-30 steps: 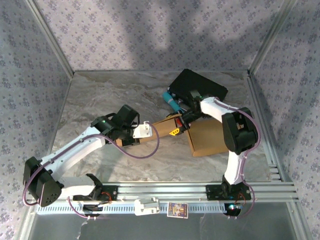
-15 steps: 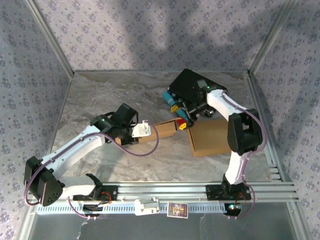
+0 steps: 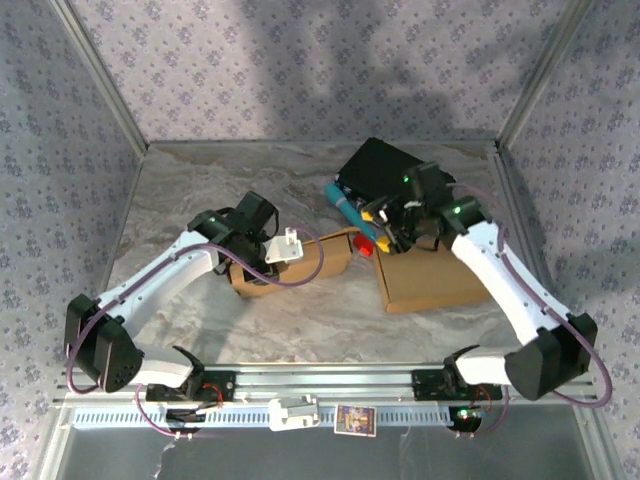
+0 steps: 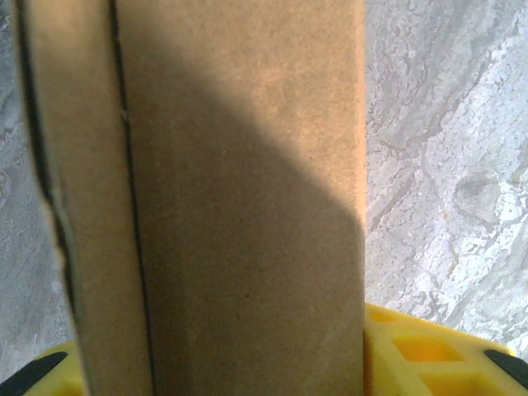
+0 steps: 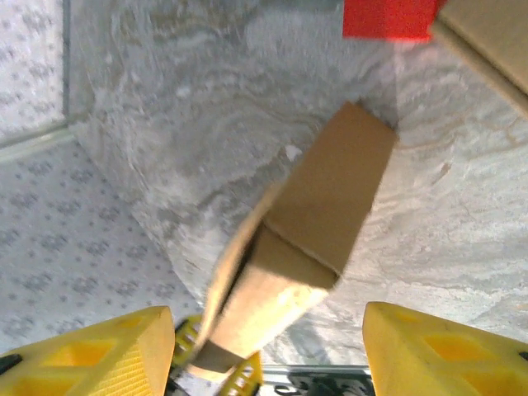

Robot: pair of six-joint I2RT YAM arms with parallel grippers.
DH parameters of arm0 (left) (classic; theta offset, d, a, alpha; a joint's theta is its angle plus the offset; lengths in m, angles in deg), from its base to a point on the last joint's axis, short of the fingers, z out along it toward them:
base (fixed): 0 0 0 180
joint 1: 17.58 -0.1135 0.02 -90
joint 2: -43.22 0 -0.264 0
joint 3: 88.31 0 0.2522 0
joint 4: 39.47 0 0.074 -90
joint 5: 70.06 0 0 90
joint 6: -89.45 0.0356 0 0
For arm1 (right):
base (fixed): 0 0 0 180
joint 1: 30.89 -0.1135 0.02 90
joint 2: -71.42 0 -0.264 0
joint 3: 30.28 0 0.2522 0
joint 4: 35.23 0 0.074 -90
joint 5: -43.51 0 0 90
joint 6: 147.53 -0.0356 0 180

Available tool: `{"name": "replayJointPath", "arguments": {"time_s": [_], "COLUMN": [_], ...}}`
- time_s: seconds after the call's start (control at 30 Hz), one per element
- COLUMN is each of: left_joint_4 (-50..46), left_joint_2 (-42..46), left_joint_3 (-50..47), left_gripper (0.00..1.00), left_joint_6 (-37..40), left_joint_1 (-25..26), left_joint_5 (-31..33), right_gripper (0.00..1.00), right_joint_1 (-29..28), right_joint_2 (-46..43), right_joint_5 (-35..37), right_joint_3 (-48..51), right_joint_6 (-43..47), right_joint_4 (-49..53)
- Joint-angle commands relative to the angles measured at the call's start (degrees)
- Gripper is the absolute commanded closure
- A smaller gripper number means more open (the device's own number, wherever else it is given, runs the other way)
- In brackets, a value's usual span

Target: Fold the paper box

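Cardboard sheet (image 3: 432,283) and red block (image 5: 386,18) just beside paper box (image 3: 322,258)

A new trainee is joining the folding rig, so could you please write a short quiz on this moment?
1. True or false: the right gripper is clamped on the paper box.
2. What lies on the table beneath the right arm? A. a flat cardboard sheet B. a blue bowl C. a folded towel
3. Fill in: the black case sits toward the ____ edge of the table, away from the arm bases.

Key:
1. False. Its fingers stand apart with nothing between them. The left gripper grips the box.
2. A
3. far
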Motion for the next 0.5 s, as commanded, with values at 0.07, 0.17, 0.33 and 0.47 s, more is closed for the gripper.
{"name": "replayJointPath", "arguments": {"time_s": [0.07, 0.17, 0.33, 0.47], "left_joint_4": [-1.1, -0.3, -0.1, 0.7], "left_joint_2": [-1.0, -0.9, -1.0, -1.0], "left_joint_3": [0.2, -0.3, -0.3, -0.3], "left_gripper": [0.51, 0.50, 0.49, 0.47], "left_joint_6": [-4.6, -4.9, -4.7, -5.2], "left_joint_1": [-0.3, -0.3, -1.2, -1.9], "left_joint_5": [-1.8, -1.6, -1.9, -2.5], "right_gripper": [0.39, 0.40, 0.46, 0.47], "right_joint_1": [-7.9, -9.4, -11.3, -11.9], "right_joint_2": [0.3, 2.9, 7.5, 10.4], "right_joint_5": [9.3, 6.9, 6.7, 7.1], "right_joint_3": [3.2, 5.3, 1.1, 1.9], "right_joint_6": [-3.8, -4.2, -2.3, -3.1], "right_joint_4": [-7.6, -9.7, -10.4, -8.7]}}
